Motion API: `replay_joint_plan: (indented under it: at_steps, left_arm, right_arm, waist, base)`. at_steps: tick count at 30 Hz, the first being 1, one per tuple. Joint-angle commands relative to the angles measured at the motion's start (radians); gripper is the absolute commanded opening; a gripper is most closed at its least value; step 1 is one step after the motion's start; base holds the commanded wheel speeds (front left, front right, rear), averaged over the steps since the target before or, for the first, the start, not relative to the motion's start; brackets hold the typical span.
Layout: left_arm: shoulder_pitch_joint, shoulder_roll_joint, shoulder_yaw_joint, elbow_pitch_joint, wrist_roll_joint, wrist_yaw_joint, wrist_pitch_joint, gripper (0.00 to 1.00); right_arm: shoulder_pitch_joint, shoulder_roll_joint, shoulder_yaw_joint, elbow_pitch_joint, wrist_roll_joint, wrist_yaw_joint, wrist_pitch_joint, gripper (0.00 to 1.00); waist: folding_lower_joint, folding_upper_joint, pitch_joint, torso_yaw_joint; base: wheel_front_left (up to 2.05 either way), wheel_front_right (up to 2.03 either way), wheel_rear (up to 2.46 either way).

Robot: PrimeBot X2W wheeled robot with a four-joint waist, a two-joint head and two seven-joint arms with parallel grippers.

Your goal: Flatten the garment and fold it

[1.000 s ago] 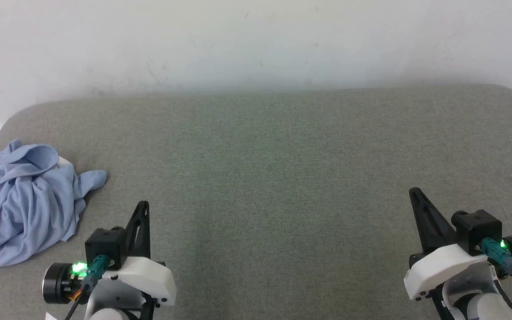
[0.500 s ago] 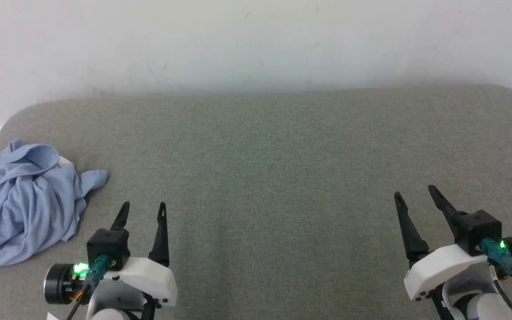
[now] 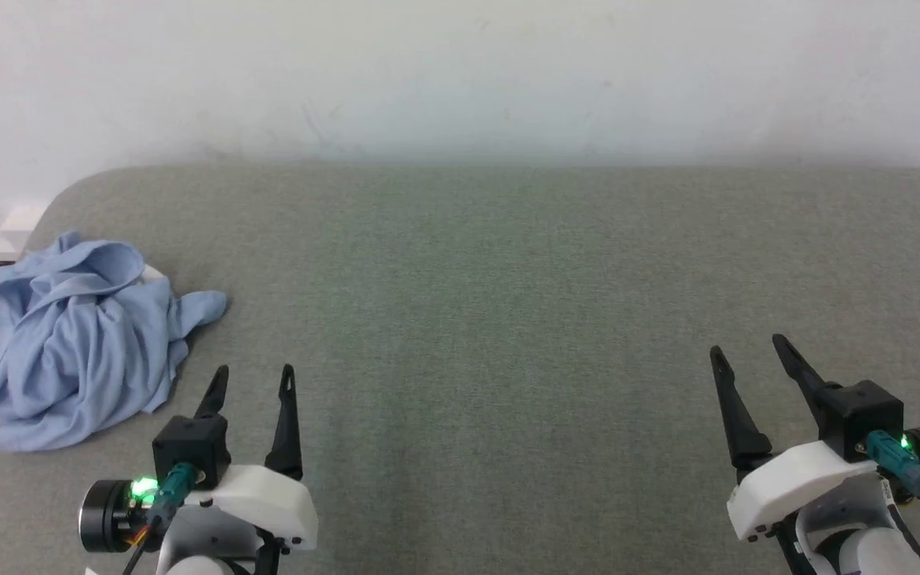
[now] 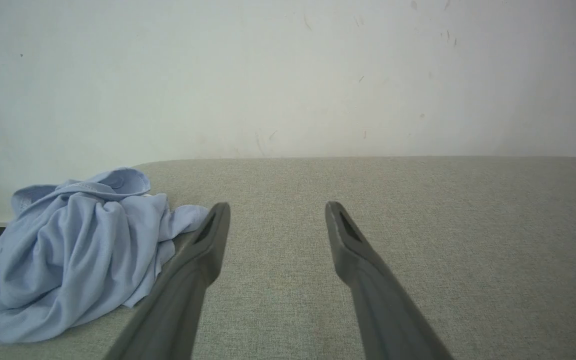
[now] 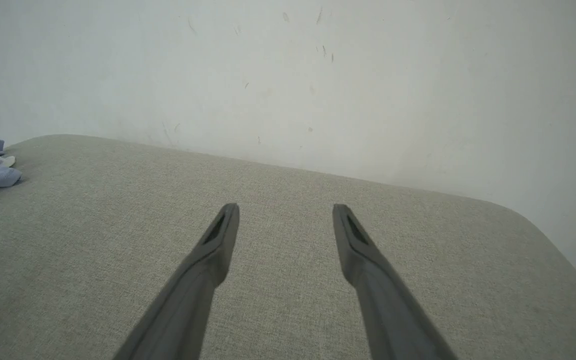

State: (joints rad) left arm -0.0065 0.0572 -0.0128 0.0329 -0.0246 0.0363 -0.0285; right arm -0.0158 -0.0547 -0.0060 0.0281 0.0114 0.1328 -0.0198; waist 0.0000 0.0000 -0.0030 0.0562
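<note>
One garment (image 3: 81, 351), light blue, in a single crumpled heap. One grey padded surface (image 3: 508, 319). One white wall (image 3: 460, 72) behind it. Two tools: left tool (image 3: 255, 371) and right tool (image 3: 747, 347). Two dark fingers (image 4: 188, 280) per tool, four in all. Two green lights (image 3: 140, 489), one at each wrist.

We are looking at a bare, lab-like test room: a grey fabric-covered table (image 3: 508, 279) is standing against a scuffed white wall (image 3: 460, 72).
</note>
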Motion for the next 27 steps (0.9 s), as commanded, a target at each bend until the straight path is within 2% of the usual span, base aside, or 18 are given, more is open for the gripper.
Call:
replay_joint_plan:
  at_steps: [1,27]
  left_arm:
    - [-0.01,0.005,-0.001,0.006,-0.007,0.008,-0.011,1.0]
    - [0.02,0.022,0.002,-0.01,-0.049,0.076,-0.043,1.0]
  right_arm:
    - [-0.007,0.001,-0.004,0.006,0.009,0.0,-0.01,1.0]
    - [-0.024,0.002,0.012,0.041,0.03,-0.001,-0.045,1.0]
  waist:
    - [0.0,0.0,-0.002,0.018]
    - [0.0,0.0,-0.003,0.199]
  base:
    - [0.0,0.0,0.0]
    - [0.0,0.0,0.0]
